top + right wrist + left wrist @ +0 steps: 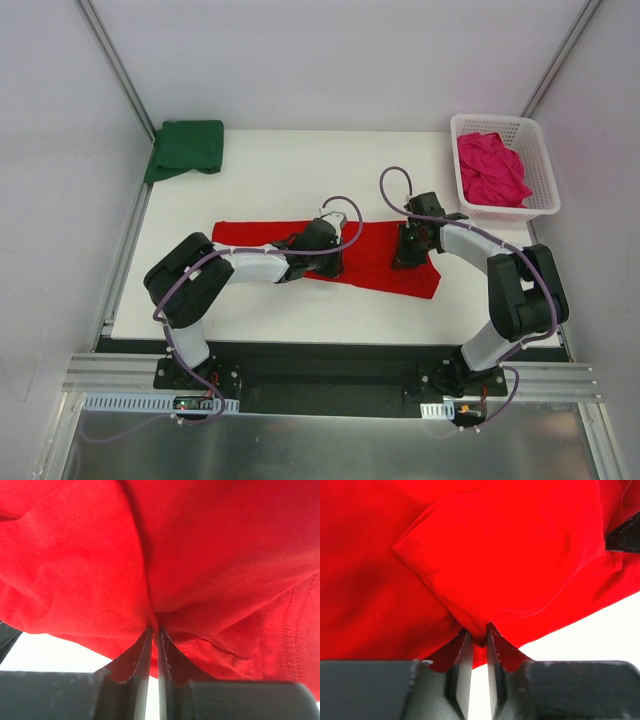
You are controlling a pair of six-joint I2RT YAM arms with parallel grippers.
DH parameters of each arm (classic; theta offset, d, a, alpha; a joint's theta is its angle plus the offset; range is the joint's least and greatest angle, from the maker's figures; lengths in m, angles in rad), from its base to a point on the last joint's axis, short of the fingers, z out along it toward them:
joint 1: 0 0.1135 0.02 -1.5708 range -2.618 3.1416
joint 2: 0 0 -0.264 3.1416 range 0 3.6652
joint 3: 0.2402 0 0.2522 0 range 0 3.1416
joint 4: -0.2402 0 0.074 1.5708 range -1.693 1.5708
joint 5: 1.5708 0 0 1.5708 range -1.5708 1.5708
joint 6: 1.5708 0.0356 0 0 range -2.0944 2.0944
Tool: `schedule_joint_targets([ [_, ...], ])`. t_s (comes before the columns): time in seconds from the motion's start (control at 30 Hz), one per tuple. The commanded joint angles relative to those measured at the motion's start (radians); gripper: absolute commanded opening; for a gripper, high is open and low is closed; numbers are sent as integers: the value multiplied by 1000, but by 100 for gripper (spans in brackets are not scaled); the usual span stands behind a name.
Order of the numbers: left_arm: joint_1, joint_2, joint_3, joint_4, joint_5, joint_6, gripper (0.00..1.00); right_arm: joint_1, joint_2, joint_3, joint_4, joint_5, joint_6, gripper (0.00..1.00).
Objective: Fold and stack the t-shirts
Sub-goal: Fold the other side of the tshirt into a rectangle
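A bright red t-shirt (372,256) lies spread across the middle of the table. My left gripper (328,266) is down on its near edge, around the centre. In the left wrist view the gripper (479,636) is shut on a pinched fold of the red t-shirt (510,555). My right gripper (408,258) sits on the shirt's right part. In the right wrist view the gripper (155,632) is shut on a gathered ridge of the same red cloth (215,545). A dark green t-shirt (187,148) lies folded at the back left corner. A magenta-pink t-shirt (492,168) is crumpled in the basket.
The white lattice basket (541,140) stands at the back right corner of the table. White walls and metal frame posts close in the left, right and back sides. Bare white tabletop (300,185) shows behind the red shirt.
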Motion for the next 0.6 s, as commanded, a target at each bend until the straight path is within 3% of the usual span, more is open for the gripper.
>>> schedule_joint_targets([
  [0.0,-4,4,19,14,-21,5,13,7,0,36,-23,27,-3,10],
  [0.57,0,-27,-38,3,-37,15,11,5,-40,117,-175,196,-75,10],
])
